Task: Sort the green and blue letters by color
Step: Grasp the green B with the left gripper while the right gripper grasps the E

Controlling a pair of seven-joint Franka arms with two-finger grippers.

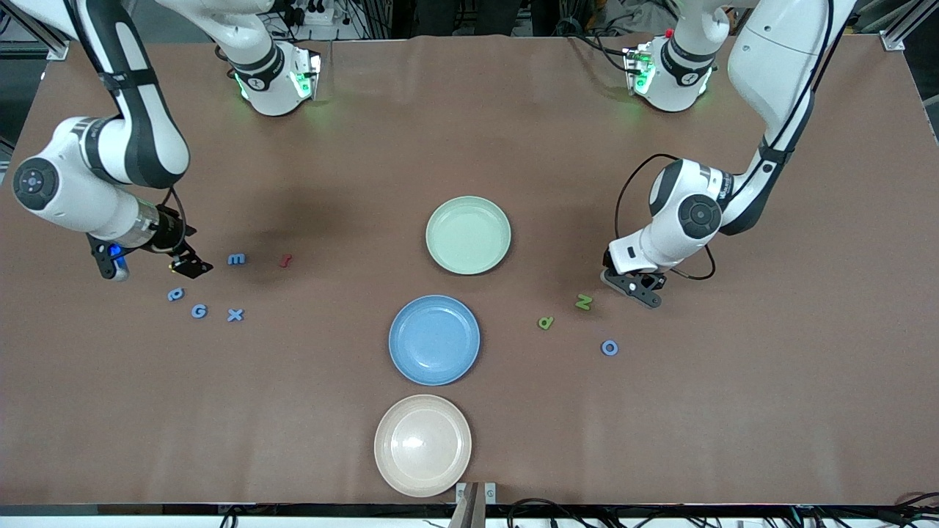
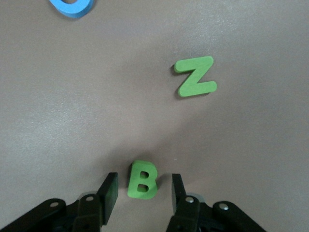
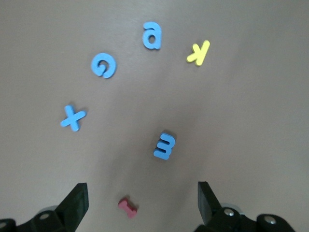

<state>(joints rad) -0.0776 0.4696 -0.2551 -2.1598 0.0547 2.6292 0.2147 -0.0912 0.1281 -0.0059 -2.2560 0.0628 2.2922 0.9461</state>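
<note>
While your left gripper (image 2: 143, 191) is hanging low over the table with its jaws partly open on either side of the green letter B (image 2: 142, 180), a visible gap is showing on each side, so nothing is gripped yet. That B is lying flat at the left arm's end of the table, beside the green letter N (image 1: 583, 301); the green letter P (image 1: 546, 323) and the blue letter O (image 1: 609, 347) are sitting nearer the front camera.

You are dealing with foam that is probably very light, soft and a little grippy, so I would judge a gentle pinch across the two long edges best; squeezing hard is likely to buckle it.

Your right gripper (image 3: 143, 203) is waiting, jaws spread wide, over the blue letter m (image 3: 164, 146) and the dark red letter (image 3: 128, 207) at the right arm's end. The green plate (image 1: 468, 235) and blue plate (image 1: 434, 339) are sitting mid-table, both bare.
</note>
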